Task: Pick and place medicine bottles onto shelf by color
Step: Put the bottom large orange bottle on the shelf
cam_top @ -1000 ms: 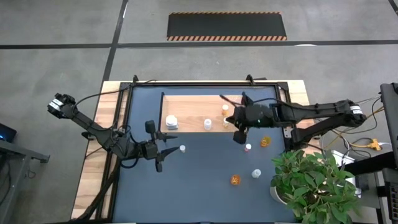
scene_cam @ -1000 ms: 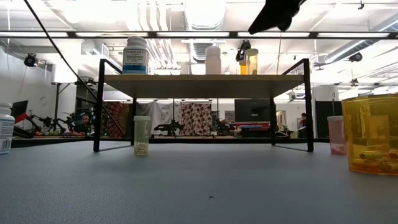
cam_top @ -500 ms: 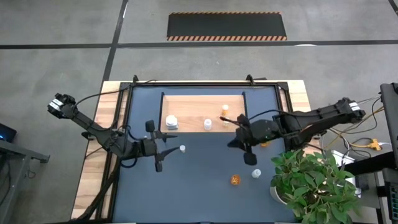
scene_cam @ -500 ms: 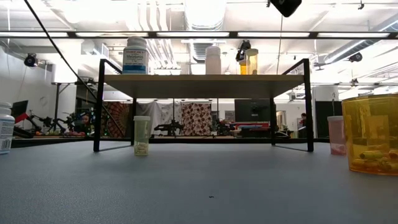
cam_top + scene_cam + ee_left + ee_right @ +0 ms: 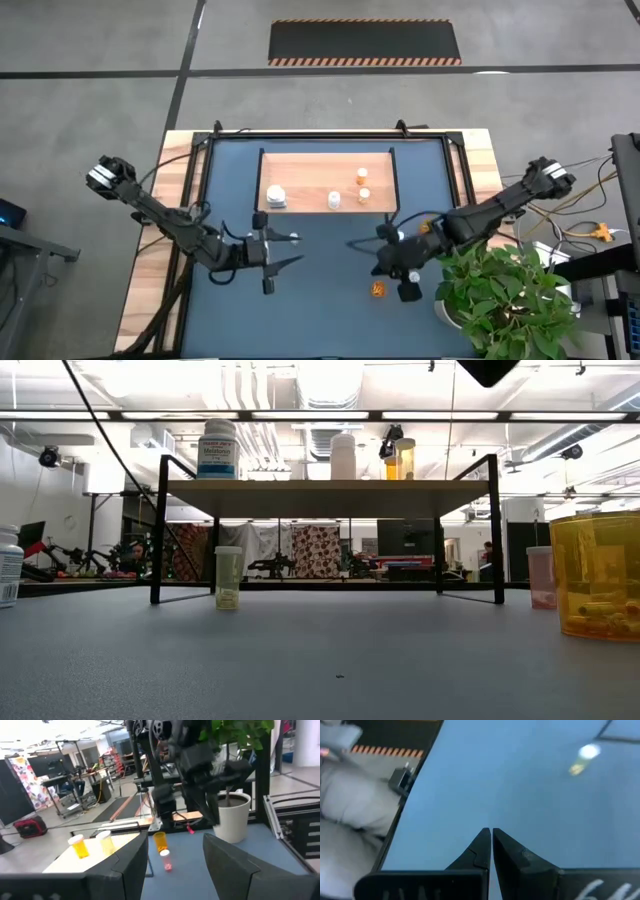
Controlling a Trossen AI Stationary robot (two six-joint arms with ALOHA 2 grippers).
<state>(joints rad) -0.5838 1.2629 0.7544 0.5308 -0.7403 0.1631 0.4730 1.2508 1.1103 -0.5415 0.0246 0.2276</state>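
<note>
On the blue table [image 5: 320,320], just in front of the shelf's left half, stands the small pale bottle [image 5: 294,238]. From the low view it stands straight up with its cap on top, so its long side runs up and down, and it looks about as wide from every side. From above it shows only as a little white dot. It is still down on the table, not up on the shelf [image 5: 300,165], where two white bottles and two orange ones already stand. My left gripper [image 5: 296,249] is the nearer one by far. Its tips are high above the bottle, and from above one finger seems to cover its edge, though I cannot tell for sure. The bottle lies toward the shelf side of my tips, not in the middle of them. My left fingers [image 5: 125,865] are spread apart and hold nothing. I think I go next for the orange bottle by my right gripper: I must open those fingers, lower them around it, then squeeze it across its round body. My right gripper [image 5: 491,831] is farther from the pale bottle, in front of the shelf's right half and near the green plant [image 5: 500,300]. Its fingers are pressed together and it holds nothing. The orange bottle [image 5: 378,290] sits just beside that arm on the table.
</note>
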